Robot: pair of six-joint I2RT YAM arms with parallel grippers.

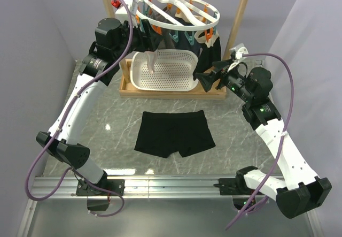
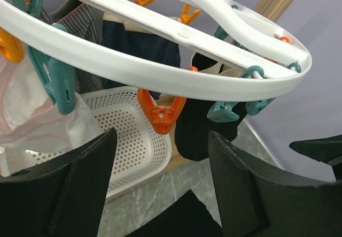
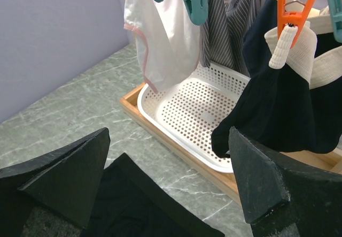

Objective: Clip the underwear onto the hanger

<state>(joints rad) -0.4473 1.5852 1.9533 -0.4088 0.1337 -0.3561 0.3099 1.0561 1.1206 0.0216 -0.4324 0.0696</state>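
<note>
Left hand (image 2: 161,135) sits released and empty right under the rim of the hanger (image 2: 176,82), at about its 7 o'clock in the overhead view, with an orange clip (image 2: 160,114) dangling just above its fingers. My right hand (image 3: 170,135) is spread wide too, holding nothing, low near the hanger's 4 o'clock and facing the basket (image 1: 160,87).

Neither hand has the underwear (image 1: 173,132). It lies flat on the surface at 6 o'clock from the basket, well apart from both hands.

My worries from here:

- The hanger hangs by its hook from the wooden rack (image 1: 243,17). I judge any nudge from the left hand would set it swinging and spoil my aim at a clip.
- Several clips already carry garments, among them a pale one (image 3: 165,28) and dark ones (image 3: 283,98). Pushing a hand in among them could snag or pull one loose.
- The black fabric looks soft. A pinch on the flat cloth may catch one layer or bunch it, so the waistband arrives folded and slips from the clip.
- The left arm's cable runs close beside the rim in the overhead view and could hook it.
</note>
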